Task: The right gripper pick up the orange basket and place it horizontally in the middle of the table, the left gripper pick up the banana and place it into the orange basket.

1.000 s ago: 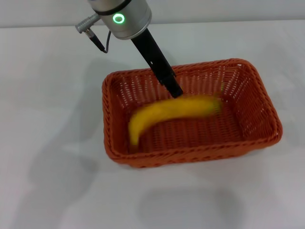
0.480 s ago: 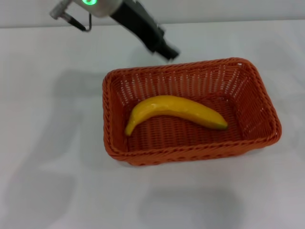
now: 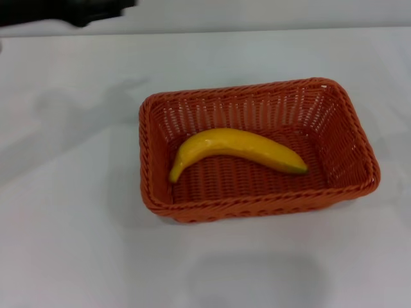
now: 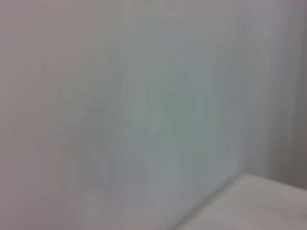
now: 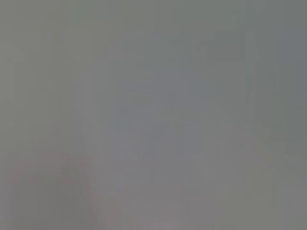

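The orange basket [image 3: 146, 160] lies lengthwise across the middle of the white table [image 3: 64, 231] in the head view. The yellow banana [image 3: 237, 149] rests loose on the basket's floor, its dark tip toward the right wall. My left gripper [image 3: 96, 11] is only a dark blur at the top left corner, high above and well away from the basket, with nothing seen in it. The right gripper is out of view. Both wrist views show only a plain pale surface.
Bare white tabletop surrounds the basket on all sides. The table's far edge meets a pale wall [image 3: 270, 13] along the top of the head view.
The left arm let the banana drop into the basket, then pulled up and away to the far left. The banana settled flat; the basket stayed put.
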Available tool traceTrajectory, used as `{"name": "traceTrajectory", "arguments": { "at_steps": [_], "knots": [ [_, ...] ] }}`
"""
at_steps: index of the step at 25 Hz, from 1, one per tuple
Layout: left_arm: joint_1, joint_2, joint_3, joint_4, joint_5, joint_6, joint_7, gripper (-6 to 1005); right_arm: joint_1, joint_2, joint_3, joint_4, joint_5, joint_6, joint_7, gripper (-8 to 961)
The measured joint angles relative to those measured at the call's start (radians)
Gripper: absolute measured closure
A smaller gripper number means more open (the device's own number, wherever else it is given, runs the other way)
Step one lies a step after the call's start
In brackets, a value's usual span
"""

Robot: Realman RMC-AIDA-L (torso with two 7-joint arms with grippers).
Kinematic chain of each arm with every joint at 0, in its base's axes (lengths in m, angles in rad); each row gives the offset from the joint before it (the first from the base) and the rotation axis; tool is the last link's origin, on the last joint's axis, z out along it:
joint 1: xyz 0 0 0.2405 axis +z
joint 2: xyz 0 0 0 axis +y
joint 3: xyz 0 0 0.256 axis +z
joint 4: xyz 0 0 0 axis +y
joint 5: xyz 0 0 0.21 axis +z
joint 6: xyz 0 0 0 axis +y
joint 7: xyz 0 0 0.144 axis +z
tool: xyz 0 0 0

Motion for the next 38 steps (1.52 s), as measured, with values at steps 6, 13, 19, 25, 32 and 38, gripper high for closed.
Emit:
{"name": "traceTrajectory", "arguments": {
  "at_steps": [6, 13, 19, 25, 32, 38],
  "knots": [
    [0.232, -0.003, -0.040, 0.074, -0.283, 0.043, 0.235, 367, -0.016, 0.033, 0.004, 0.030, 0.029, 0.013, -0.091, 100],
    [0.345, -0.005, -0.115, 0.315, -0.520, 0.016, 0.498, 367, -0.037, 0.033, 0.058, 0.183, 0.058, 0.012, -0.267, 100],
    [0.365, -0.007, -0.174, 0.480, -0.626, -0.036, 0.630, 367, -0.056, 0.030, 0.079, 0.215, 0.071, 0.013, -0.327, 100],
    [0.376, -0.007, -0.179, 0.604, -0.723, -0.046, 0.775, 368, -0.060, 0.025, 0.080, 0.208, 0.071, 0.014, -0.332, 100],
    [0.366, -0.007, -0.179, 0.708, -0.784, -0.062, 0.888, 368, -0.076, 0.028, 0.081, 0.208, 0.071, 0.018, -0.333, 100],
    [0.338, -0.003, -0.179, 0.791, -0.818, -0.069, 0.936, 367, -0.087, 0.028, 0.085, 0.215, 0.094, 0.042, -0.346, 100]
  ]
}}
